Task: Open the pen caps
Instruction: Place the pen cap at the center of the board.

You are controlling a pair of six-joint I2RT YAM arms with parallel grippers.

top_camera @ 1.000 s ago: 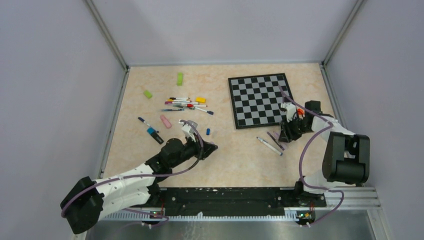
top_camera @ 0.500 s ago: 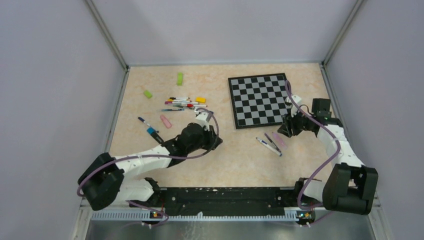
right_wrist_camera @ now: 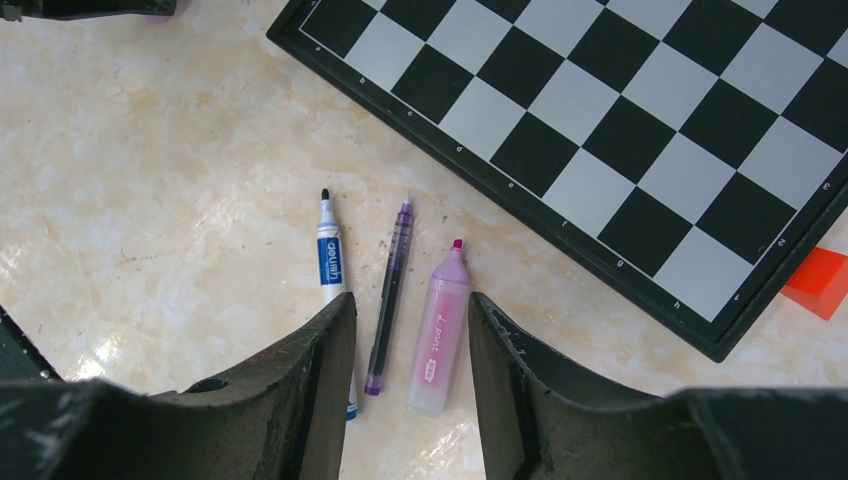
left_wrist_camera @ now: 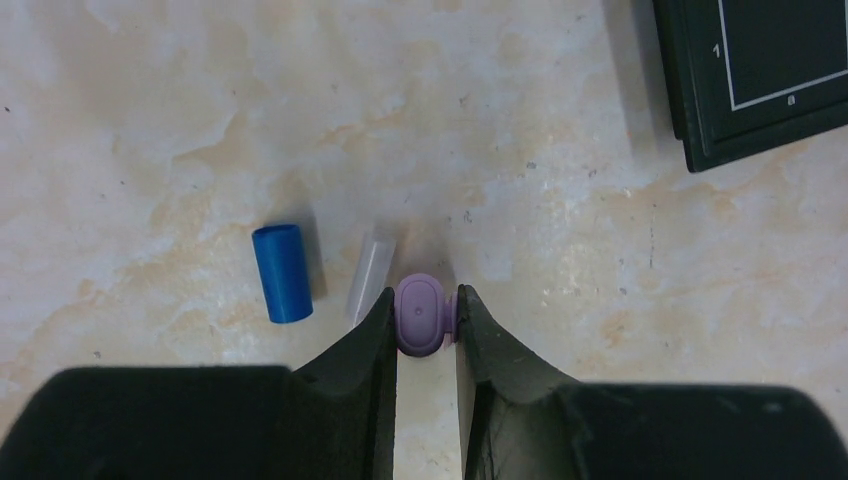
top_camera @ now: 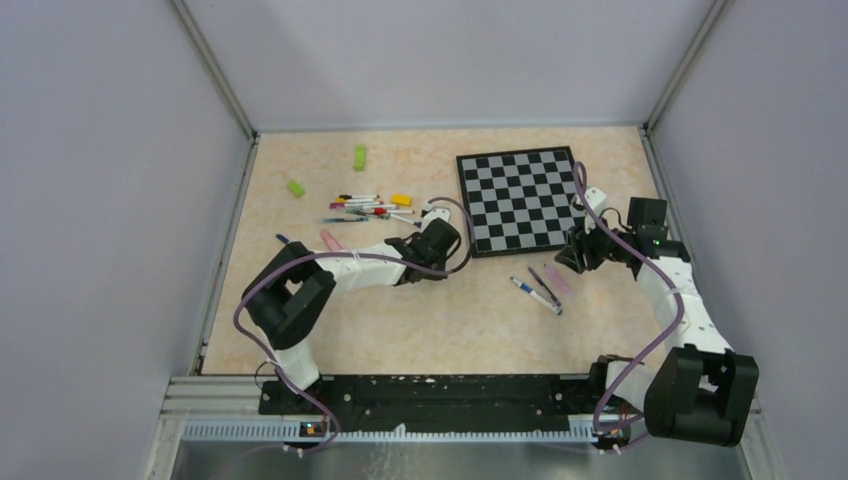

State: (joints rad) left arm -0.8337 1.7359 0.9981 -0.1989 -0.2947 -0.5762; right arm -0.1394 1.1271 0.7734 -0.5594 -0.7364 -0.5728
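left gripper (left_wrist_camera: 425, 302) has swung toward the chessboard (top_camera: 520, 200) pinching a purple cap (left_wrist_camera: 418, 318); my right gripper (right_wrist_camera: 412, 305), part-open and empty, has pens (right_wrist_camera: 393, 280) lengthwise beneath.

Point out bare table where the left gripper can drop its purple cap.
Widest free patch: the near table, between the left arm and the three pens. Also bare: the far strip between the green block and the chessboard. Crowded: the pen pile, and right beside the left gripper and its purple cap, where a blue cap lies.
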